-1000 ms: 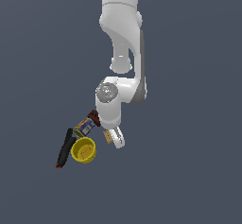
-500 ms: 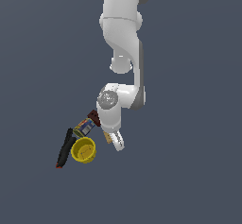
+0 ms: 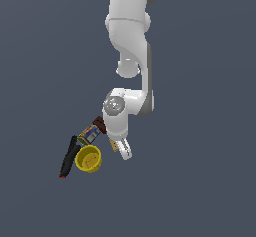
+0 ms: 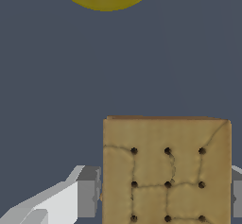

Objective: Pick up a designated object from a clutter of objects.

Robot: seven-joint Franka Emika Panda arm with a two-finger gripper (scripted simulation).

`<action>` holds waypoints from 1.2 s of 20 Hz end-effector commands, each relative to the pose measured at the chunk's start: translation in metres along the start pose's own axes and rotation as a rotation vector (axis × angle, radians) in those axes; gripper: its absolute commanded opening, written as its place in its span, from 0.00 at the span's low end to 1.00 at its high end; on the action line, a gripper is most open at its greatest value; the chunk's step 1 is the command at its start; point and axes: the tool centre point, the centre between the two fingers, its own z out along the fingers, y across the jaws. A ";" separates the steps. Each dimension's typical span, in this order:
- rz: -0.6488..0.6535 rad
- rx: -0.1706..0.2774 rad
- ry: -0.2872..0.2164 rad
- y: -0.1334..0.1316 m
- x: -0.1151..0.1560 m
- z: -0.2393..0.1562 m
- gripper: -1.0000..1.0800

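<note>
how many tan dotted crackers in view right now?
1. The tan dotted square sits between the claw fingers in the wrist view; in the exterior view it shows only as a tan sliver beside the claw, to the right of the yellow bowl. None seen elsewhere; some may be hidden.

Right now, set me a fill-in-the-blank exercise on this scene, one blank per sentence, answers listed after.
1. In the wrist view, the gripper's fingers stand on either side of the tan dotted ____.
2. The bowl in the clutter is coloured ____.
3. The black stick lies on the exterior view's ____ side of the bowl.
4. The stick's tip is coloured ____.

Missing words: square; yellow; left; red
</note>
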 end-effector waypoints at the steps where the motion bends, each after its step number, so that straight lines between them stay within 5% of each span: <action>1: 0.000 0.000 0.000 0.000 0.000 0.000 0.00; 12: 0.001 0.000 0.000 -0.008 -0.011 -0.036 0.00; 24: 0.002 -0.001 0.001 -0.036 -0.045 -0.152 0.00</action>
